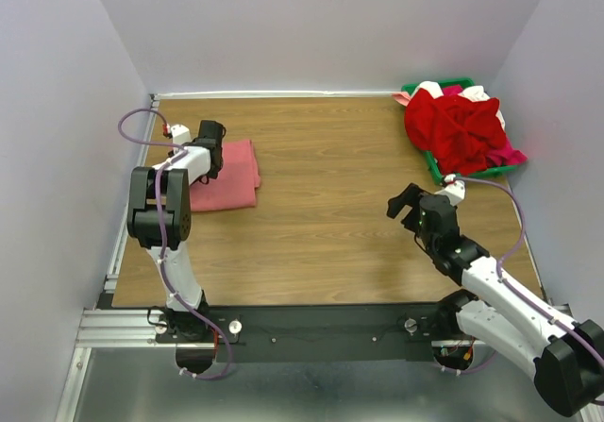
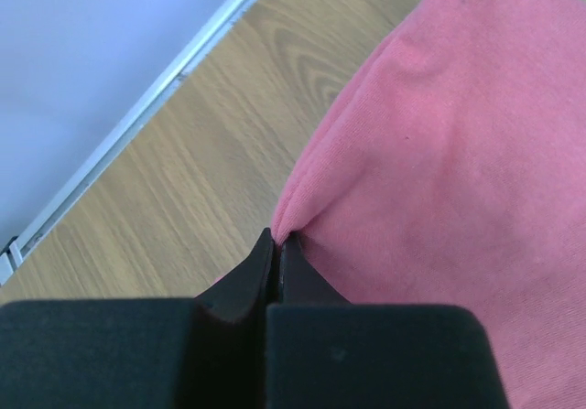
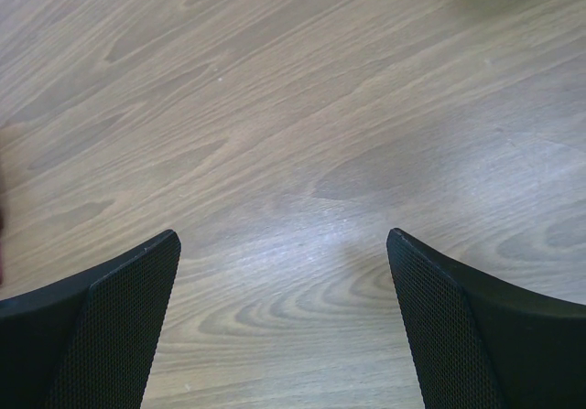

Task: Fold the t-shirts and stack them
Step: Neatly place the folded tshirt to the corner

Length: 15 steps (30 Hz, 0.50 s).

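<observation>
Pink folded t-shirt [image 1: 236, 172] lies near the left edge of the table [image 1: 330, 224]; we see the left gripper [image 2: 277, 238] pinching its hem, jaws closed. The right gripper [image 3: 284, 244] hangs spread wide, empty, over open wood.

Ahead of the right gripper [image 3: 284, 240], fingers wide apart, the bare table [image 1: 330, 177] lies open. Beyond it to its right, a green bin [image 1: 433, 164] heaped with shirts [image 1: 458, 125] bars the way. The left gripper [image 2: 277, 244], pinching the pink shirt [image 2: 458, 153], has the wall [image 2: 82, 80] close on its left.
</observation>
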### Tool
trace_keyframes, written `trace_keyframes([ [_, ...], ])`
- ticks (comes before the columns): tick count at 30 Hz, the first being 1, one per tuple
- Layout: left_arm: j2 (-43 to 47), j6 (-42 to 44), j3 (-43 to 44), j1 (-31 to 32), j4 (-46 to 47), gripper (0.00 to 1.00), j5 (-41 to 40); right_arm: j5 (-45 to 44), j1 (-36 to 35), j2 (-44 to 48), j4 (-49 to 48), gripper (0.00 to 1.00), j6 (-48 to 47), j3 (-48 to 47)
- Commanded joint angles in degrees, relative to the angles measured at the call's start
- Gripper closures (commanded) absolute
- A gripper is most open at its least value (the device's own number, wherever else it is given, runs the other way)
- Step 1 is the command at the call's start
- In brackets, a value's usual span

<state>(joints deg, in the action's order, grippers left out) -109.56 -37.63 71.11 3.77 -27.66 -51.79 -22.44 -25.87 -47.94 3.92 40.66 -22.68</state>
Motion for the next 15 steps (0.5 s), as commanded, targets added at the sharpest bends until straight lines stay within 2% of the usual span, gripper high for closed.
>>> trace_keyframes([
  [1,-1.53,-4.47,3.06,-1.83,-0.64,1.0,-7.88,-5.32,-0.06,0.22,-0.5,0.0,-0.76,1.49],
  [4,-2.24,-3.51,4.56,-2.54,-0.2,1.0,-10.96,-7.0,-0.06,0.04,-0.58,0.0,-0.32,2.11],
  [7,-1.98,-1.06,4.13,-3.24,2.77,1.0,-10.53,-6.74,-0.06,0.31,-0.67,0.0,-0.32,2.37],
  [10,-2.24,6.41,3.16,-5.7,10.41,1.0,-6.76,-7.0,-0.06,0.57,-0.67,0.0,-0.76,2.64],
  [14,-3.99,15.02,4.21,-7.37,12.19,1.0,-5.95,-7.36,0.11,1.53,-0.67,0.0,-0.85,3.25],
  [15,-4.43,19.82,3.95,-7.98,12.97,1.0,-5.35,-7.36,0.03,1.8,-0.67,0.0,-0.85,3.25],
])
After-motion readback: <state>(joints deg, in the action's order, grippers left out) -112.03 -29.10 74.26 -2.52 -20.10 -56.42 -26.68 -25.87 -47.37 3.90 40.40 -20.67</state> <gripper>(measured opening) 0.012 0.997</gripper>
